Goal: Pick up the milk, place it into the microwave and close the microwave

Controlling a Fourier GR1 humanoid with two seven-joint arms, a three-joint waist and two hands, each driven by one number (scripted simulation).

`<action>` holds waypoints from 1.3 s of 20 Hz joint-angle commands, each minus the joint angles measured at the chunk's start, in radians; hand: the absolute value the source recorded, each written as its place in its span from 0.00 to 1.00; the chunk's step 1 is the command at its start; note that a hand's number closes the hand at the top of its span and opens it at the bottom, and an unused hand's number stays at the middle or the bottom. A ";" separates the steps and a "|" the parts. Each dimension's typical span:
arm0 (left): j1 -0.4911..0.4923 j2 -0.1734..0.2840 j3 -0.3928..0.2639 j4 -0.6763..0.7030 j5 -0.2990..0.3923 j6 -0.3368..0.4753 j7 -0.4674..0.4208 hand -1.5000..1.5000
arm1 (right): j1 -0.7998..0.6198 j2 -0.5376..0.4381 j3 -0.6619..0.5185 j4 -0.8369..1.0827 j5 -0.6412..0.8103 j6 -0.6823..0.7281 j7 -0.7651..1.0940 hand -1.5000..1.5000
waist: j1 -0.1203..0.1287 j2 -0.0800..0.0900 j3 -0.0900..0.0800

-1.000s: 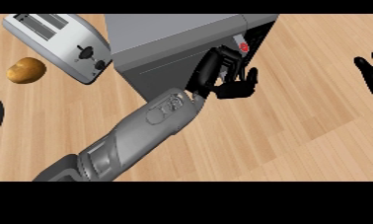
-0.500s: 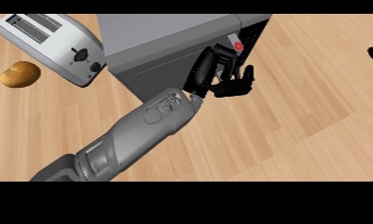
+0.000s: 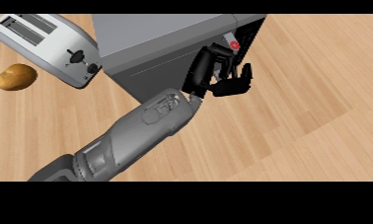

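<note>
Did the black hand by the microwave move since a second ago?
Yes. The left hand has crept up and rightward along the microwave front, toward the red dot at its open edge.

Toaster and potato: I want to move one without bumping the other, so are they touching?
Apart. The head view shows a strip of bare wooden counter between the potato and the toaster.

We are looking down at a kitchen. A grey microwave (image 3: 164,45) is sitting at twelve o'clock on the wooden counter (image 3: 306,94), and a silver toaster (image 3: 55,45) is standing at ten o'clock beside a potato (image 3: 16,77).
</note>
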 commanded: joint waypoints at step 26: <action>-0.049 -0.031 0.076 0.175 0.126 0.141 -0.001 1.00 | -0.044 -0.093 -0.109 0.035 -0.145 -0.008 0.060 0.00 | 0.063 0.010 0.000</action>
